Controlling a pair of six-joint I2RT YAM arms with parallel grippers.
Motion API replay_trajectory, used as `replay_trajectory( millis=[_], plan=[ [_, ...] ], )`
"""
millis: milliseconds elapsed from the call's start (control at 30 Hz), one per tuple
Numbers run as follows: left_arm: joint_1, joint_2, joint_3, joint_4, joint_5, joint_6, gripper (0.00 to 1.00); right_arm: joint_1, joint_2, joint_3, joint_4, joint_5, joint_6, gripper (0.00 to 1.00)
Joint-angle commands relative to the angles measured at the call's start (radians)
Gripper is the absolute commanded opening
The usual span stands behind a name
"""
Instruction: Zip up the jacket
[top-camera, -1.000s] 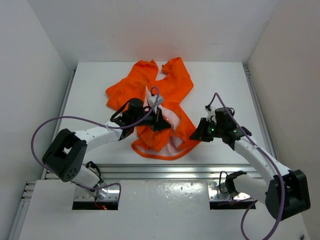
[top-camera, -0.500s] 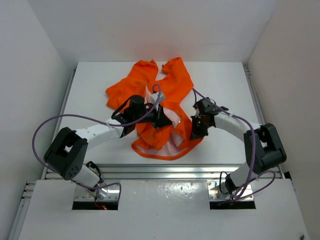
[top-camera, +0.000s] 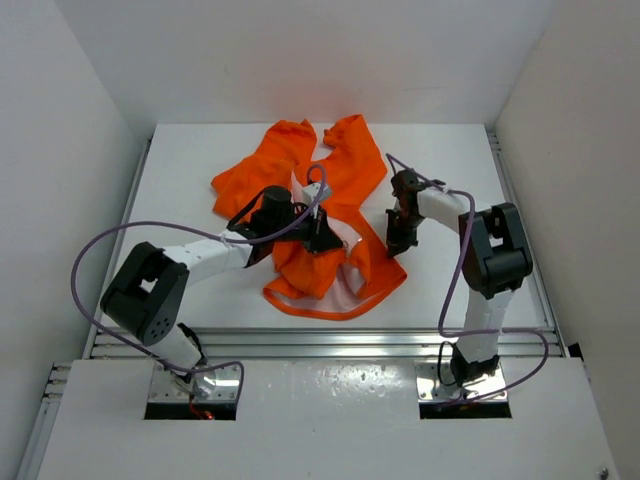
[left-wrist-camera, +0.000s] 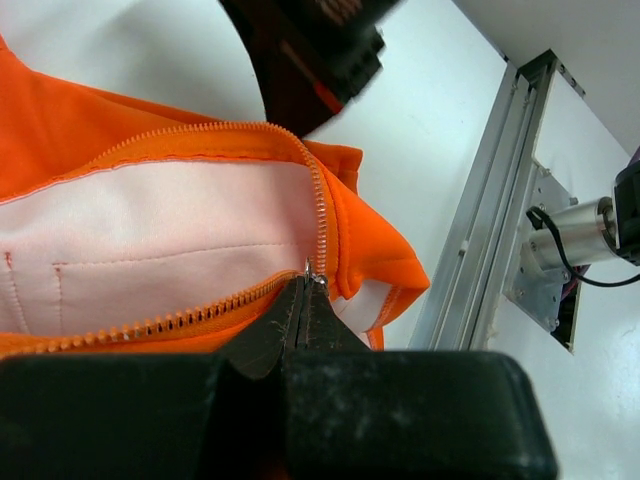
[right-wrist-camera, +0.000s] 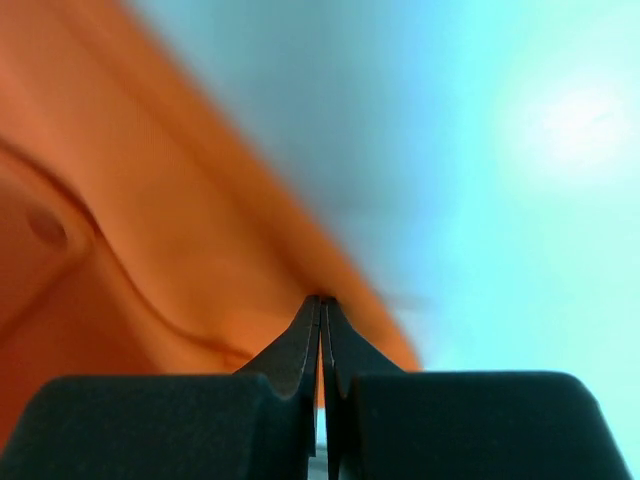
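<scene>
White walls box in a white counter (top-camera: 190, 290). The jacket (top-camera: 335, 170) lies crumpled near the counter's middle with its front open, and pale lining (left-wrist-camera: 150, 240) shows between the two orange zipper tracks (left-wrist-camera: 170, 322). It looks light, soft and floppy, so it will likely bunch and drag rather than resist. The sensible holds are the small metal zipper slider (left-wrist-camera: 312, 272) and the fabric just beside it, kept taut. The left jaws are clenched on that slider, where the tracks meet. The right jaws are pressed together at the jacket's right edge. The blurred wrist view shows orange cloth at their tips, but I cannot tell whether a fold is caught. An aluminium rail (left-wrist-camera: 480, 230) runs along the counter's near edge.
</scene>
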Motion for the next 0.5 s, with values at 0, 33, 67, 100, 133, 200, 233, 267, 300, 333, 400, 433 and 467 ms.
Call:
replay_trajectory(
  millis=[0,33,67,100,133,200,233,267,300,333,400,433,467],
  plan=[
    [0.017,0.030,0.047,0.039,0.035,0.033,0.00,-0.041,0.021,0.093,-0.025,0.053,-0.030,0.00],
    [0.017,0.030,0.056,0.039,0.035,0.033,0.00,-0.058,0.044,0.119,-0.018,0.053,-0.036,0.00],
    [0.017,0.043,0.056,0.039,0.035,0.033,0.00,-0.058,0.053,0.154,-0.021,0.057,-0.062,0.00],
    [0.017,0.056,0.067,0.039,0.035,0.042,0.00,-0.062,0.055,0.180,-0.018,0.062,-0.073,0.00],
    [0.017,0.057,0.079,0.039,0.035,0.042,0.00,-0.067,0.063,0.190,-0.009,0.055,-0.087,0.00],
    [0.017,0.067,0.090,0.039,0.035,0.042,0.00,-0.062,0.041,0.204,0.028,0.019,-0.165,0.00],
    [0.017,0.076,0.090,0.039,0.035,0.042,0.00,-0.065,0.000,0.189,0.056,-0.032,-0.176,0.00],
    [0.017,0.076,0.099,0.030,0.035,0.042,0.00,-0.065,-0.058,0.164,0.182,-0.068,-0.192,0.00],
    [0.017,0.076,0.099,0.030,0.035,0.042,0.00,-0.065,-0.118,0.070,0.212,-0.161,-0.199,0.00],
    [0.017,0.076,0.099,0.030,0.035,0.042,0.00,-0.064,-0.146,0.043,0.246,-0.207,-0.208,0.00],
    [0.017,0.076,0.099,0.030,0.025,0.042,0.00,-0.056,-0.227,-0.026,0.306,-0.346,-0.208,0.00],
    [0.017,0.076,0.099,0.030,0.025,0.042,0.00,-0.053,-0.239,-0.042,0.314,-0.370,-0.211,0.00],
    [0.017,0.076,0.110,0.021,0.025,0.042,0.00,-0.038,-0.250,-0.042,0.271,-0.378,-0.219,0.00]
  ],
)
